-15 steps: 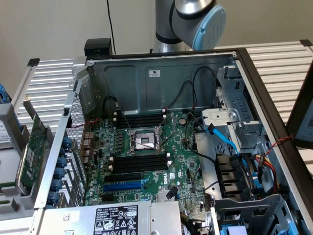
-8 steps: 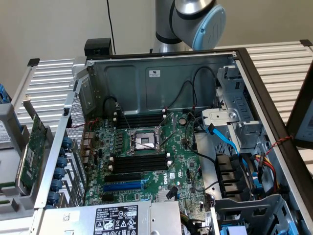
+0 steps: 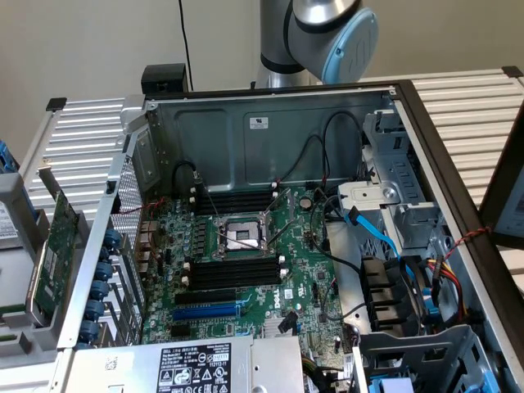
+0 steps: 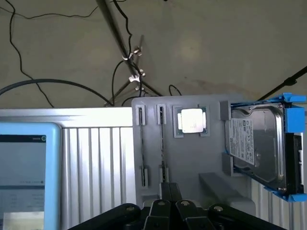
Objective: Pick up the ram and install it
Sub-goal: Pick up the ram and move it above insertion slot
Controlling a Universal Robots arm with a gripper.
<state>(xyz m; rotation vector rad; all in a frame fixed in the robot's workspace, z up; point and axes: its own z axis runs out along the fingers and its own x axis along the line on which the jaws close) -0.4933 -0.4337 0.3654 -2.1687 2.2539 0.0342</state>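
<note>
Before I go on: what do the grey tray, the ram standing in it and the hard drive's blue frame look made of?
Flat grey parts tray: probably matte plastic, dull and even, no glint.
Thin dark ram stick: seen edge-on, likely circuit board, hard to confirm.
Bright blue frame: smooth plastic by its colour.
Silver hard drive: bare metal lid, pale label.

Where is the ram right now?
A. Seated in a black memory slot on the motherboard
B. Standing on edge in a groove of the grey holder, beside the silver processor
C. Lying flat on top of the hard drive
B: in the wrist view the ram stands on edge in a groove of the grey holder, beside the processor, with the shut gripper close to one end.
</note>
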